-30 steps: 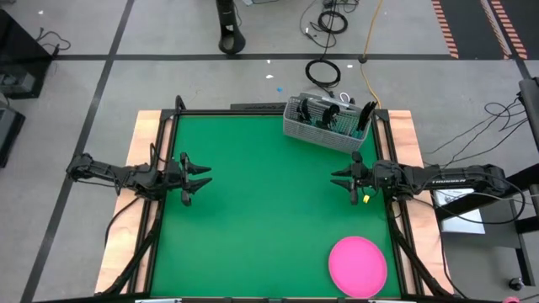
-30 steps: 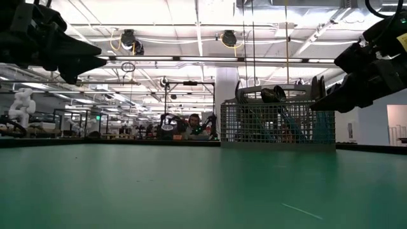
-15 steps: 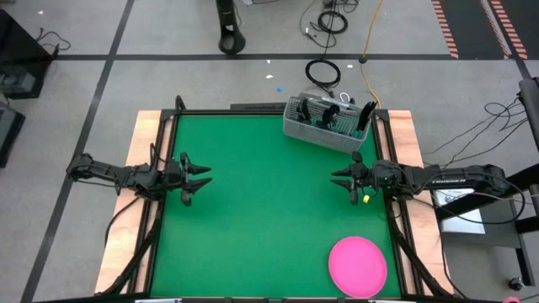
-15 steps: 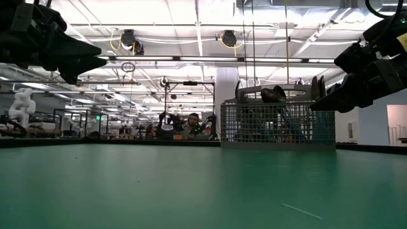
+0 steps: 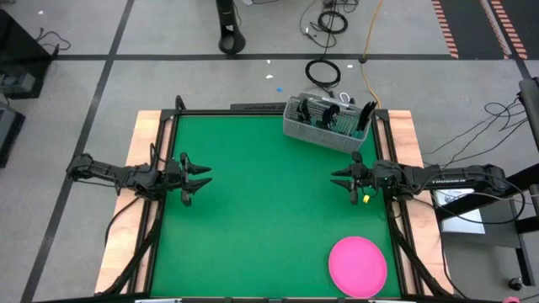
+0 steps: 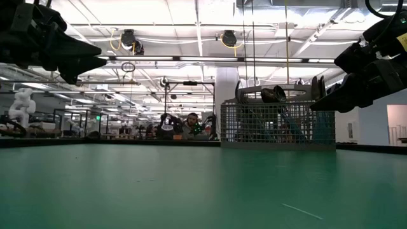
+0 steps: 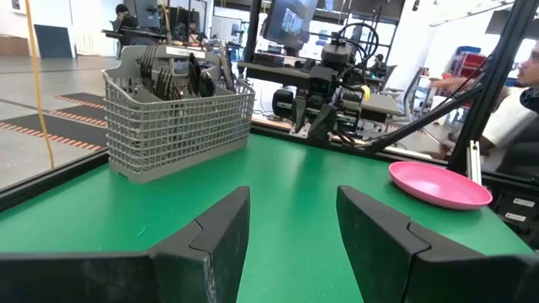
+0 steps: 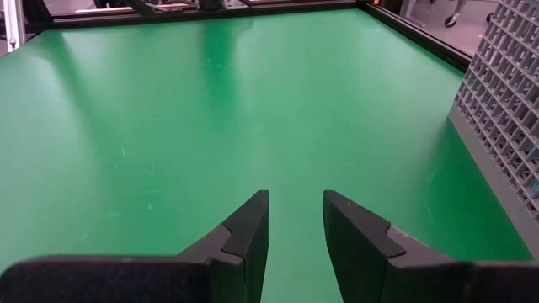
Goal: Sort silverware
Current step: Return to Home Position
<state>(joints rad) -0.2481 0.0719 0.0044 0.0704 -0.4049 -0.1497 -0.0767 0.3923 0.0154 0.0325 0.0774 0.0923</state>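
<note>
Nothing has shifted this past second: my left tool [image 5: 206,175] and right tool [image 5: 334,178] hang spread and empty over opposite sides of the worktop [image 5: 269,219], the silverware [image 5: 325,114] all stands in the caddy [image 5: 318,136], so sorting looks done.

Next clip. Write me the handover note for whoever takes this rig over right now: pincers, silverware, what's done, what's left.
Left pincer: open, empty, above the mat by the table's left edge.
Right pincer: open, empty, above the mat by the right edge.
Silverware: every piece in view stands in the grey caddy at the far right of the table.
Pink plate: bare, at the near right.
Done: no piece lies on the green mat or on the plate.
Left: nothing visible to sort.
</note>
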